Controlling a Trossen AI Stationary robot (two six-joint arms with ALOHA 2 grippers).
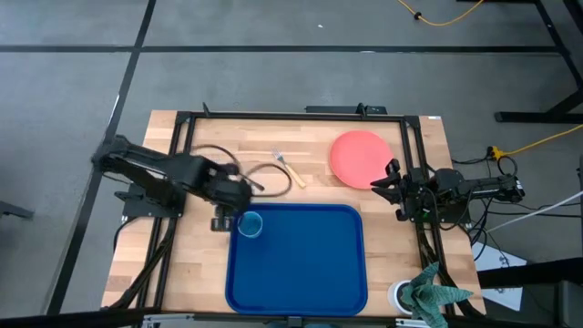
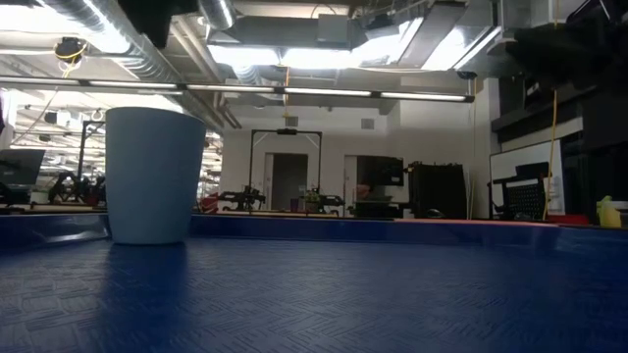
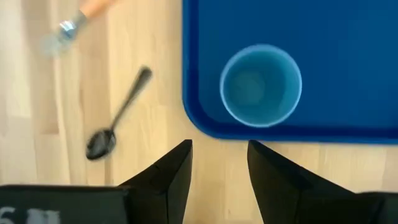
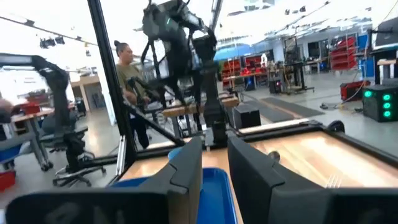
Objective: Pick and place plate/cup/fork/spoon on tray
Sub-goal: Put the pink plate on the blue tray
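Cup on tray
The cup point(image 1: 250, 224) stands in the tray's point(image 1: 310, 273) corner; left jaws point(image 3: 219, 163) apart just outside it; right jaws point(image 4: 215, 163) apart.

A white pot point(image 1: 402, 293) with a green plant point(image 1: 435, 290) sits at the table's point(image 1: 196, 273) corner; a person point(image 4: 132, 84) stands beyond.

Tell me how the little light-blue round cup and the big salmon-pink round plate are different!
The light-blue round cup is tall and hollow, while the salmon-pink round plate is flat. The cup is much smaller across than the plate. The cup already stands upright in a corner of the dark-blue rectangular tray, near the open left gripper; the plate lies on the wooden table, beside the right gripper. Both are round.
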